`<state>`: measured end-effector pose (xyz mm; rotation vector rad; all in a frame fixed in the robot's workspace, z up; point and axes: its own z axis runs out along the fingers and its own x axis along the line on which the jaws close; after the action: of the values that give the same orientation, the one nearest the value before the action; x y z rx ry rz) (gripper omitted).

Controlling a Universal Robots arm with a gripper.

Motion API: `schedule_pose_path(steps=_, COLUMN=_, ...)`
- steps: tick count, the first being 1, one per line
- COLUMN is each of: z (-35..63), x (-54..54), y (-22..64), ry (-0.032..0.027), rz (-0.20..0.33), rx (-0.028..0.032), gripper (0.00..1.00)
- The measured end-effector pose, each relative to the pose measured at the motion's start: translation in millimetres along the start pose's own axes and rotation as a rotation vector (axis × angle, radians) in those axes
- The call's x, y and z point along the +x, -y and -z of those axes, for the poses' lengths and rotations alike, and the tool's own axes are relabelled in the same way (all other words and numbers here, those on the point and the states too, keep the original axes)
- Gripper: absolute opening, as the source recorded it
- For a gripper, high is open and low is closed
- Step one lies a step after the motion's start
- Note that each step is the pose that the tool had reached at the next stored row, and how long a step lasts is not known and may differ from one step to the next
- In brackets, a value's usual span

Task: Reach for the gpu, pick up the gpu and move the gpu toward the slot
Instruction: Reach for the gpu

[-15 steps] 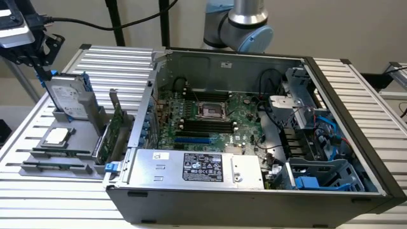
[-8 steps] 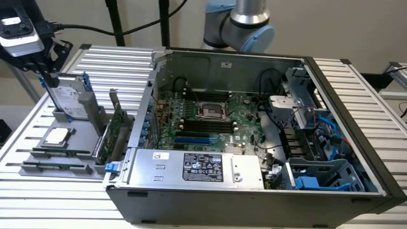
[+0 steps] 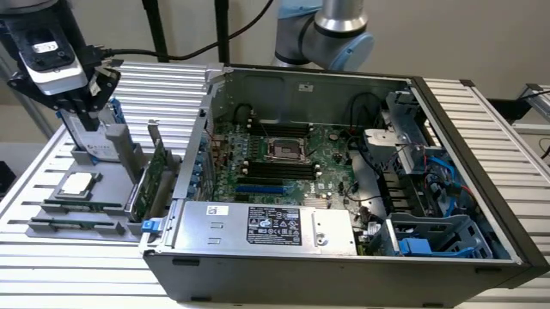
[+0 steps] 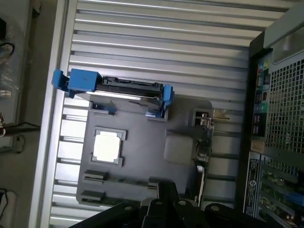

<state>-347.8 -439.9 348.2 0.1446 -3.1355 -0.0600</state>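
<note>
Hovering above the middle of the holder, in front of the upright hard drive [image 3: 93, 145] at the holder's [image 3: 125, 226] far edge, the gripper [image 3: 86, 116] is not visibly open or closed; state cannot be told. The holder also carries a processor chip [image 3: 76, 185]. The gpu [image 3: 154, 177] stands upright at the holder's case-side edge, just beside the open computer case [image 3: 301, 277].

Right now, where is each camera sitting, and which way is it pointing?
Exterior view: off the arm, higher than the table, looking down at the open computer case and the grey parts holder; the arm and its claw, near the hard drive, show.
Wrist view: on the arm's wrist, looking straight down onto the grey parts holder; part of the claw shows.
Shared: the holder, hard drive, processor chip, gpu standing on edge, and the computer case.
</note>
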Motion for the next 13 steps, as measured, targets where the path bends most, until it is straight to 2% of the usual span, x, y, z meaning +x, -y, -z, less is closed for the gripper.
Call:
schedule_pose_path(steps=8, z=-13.8, x=-25.2, y=16.5, ry=0.0005, rz=0.0, rx=0.0002, gripper=0.11)
schedule_pose_path(steps=13, z=-19.4, x=-37.6, y=20.0, ry=0.0008, rz=-0.002, rx=0.0001, gripper=0.11)
